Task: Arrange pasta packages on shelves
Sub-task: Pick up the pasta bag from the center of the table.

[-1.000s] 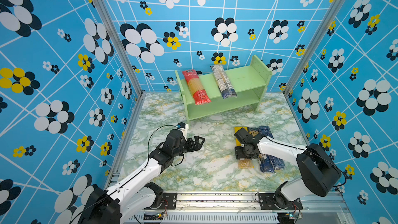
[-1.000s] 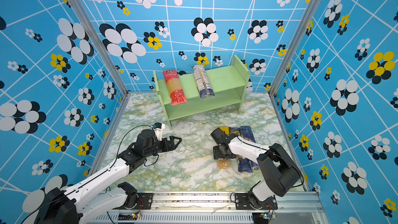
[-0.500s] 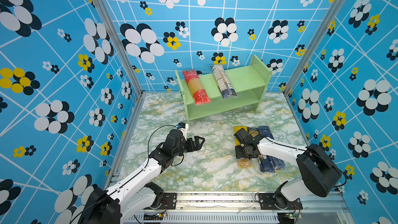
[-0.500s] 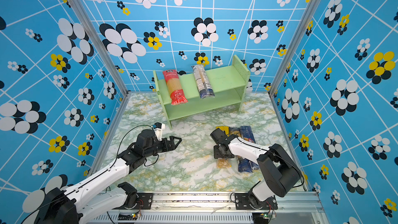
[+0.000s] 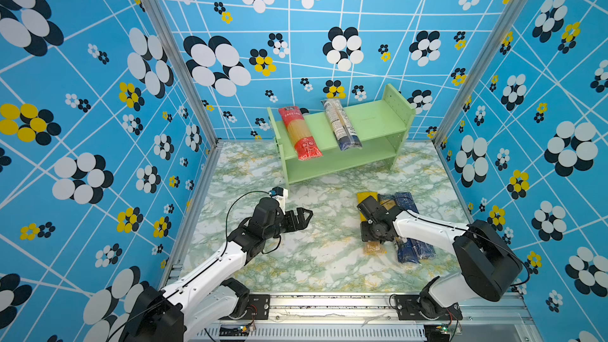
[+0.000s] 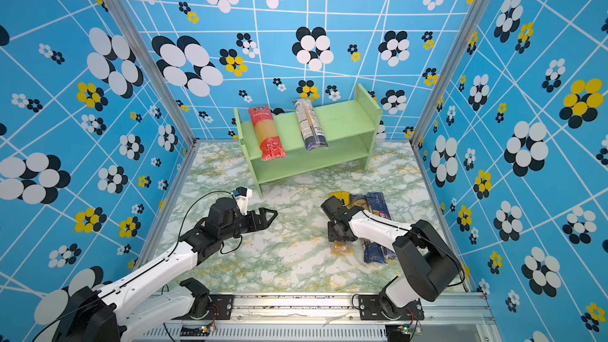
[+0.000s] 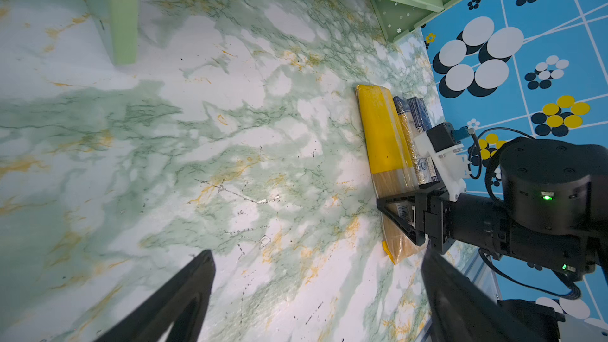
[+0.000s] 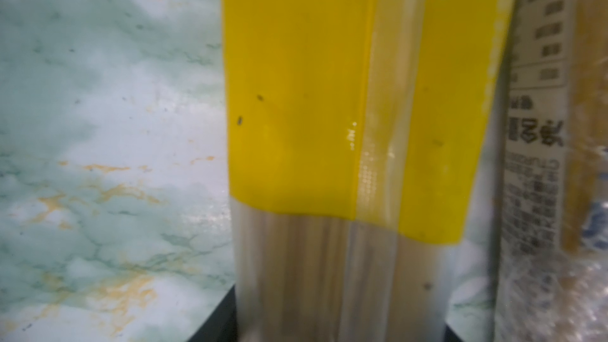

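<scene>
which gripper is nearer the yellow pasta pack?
Right. The right gripper is down on the yellow pack, jaws either side of it. The left gripper hovers over the table, well off to the pack's side.

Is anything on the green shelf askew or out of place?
Slightly. The red pack and the clear pack on the top tier of the shelf unit both overhang its front edge. The unit stands skewed to the back wall.

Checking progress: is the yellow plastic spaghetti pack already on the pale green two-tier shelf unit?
No, the yellow plastic spaghetti pack lies on the marble-patterned tabletop, apart from the pale green shelf unit.
</scene>
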